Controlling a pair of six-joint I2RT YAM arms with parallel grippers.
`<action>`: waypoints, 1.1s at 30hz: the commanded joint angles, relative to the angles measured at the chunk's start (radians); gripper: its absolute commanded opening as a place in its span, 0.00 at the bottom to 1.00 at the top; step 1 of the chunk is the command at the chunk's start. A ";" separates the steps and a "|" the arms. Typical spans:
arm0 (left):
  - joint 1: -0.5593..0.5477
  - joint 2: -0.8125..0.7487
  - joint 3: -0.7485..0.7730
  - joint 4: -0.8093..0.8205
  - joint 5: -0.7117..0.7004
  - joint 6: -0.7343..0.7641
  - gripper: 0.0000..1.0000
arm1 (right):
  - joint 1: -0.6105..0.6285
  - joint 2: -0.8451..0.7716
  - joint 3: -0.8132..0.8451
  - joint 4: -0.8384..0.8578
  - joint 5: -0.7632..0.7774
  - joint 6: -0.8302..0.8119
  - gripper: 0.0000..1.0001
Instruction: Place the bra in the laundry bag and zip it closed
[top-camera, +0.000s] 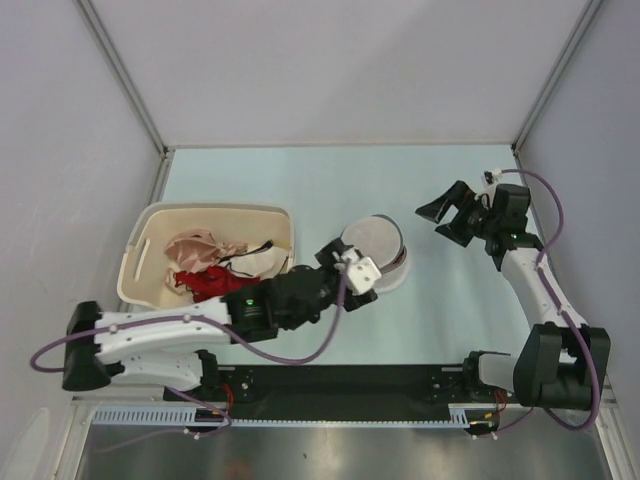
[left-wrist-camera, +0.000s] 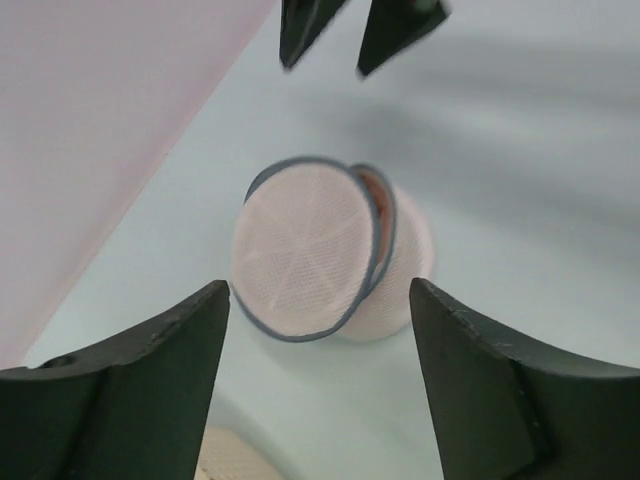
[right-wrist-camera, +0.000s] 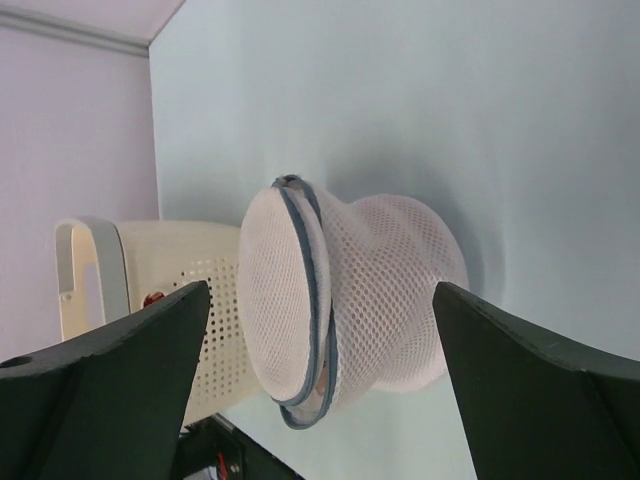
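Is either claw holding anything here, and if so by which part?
Nothing is held. The left claw is open in front of the laundry bag; the right claw is open farther off.

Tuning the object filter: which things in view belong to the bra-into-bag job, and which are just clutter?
Job:
- bra
- laundry bag
- left pincer, open by the bag
- right pincer, open

Lying about:
- cream basket
- red garment
- pale garment with a black strap
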 joint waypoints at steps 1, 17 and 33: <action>0.059 -0.160 0.053 -0.108 0.238 -0.269 0.80 | 0.074 0.116 0.088 0.082 -0.111 -0.098 1.00; 0.533 0.130 0.358 -0.299 0.839 -0.921 0.65 | 0.184 0.345 0.164 0.060 -0.165 -0.278 0.66; 0.620 0.715 0.841 -0.467 0.789 -0.366 0.74 | 0.253 -0.026 -0.186 0.161 -0.122 -0.263 0.10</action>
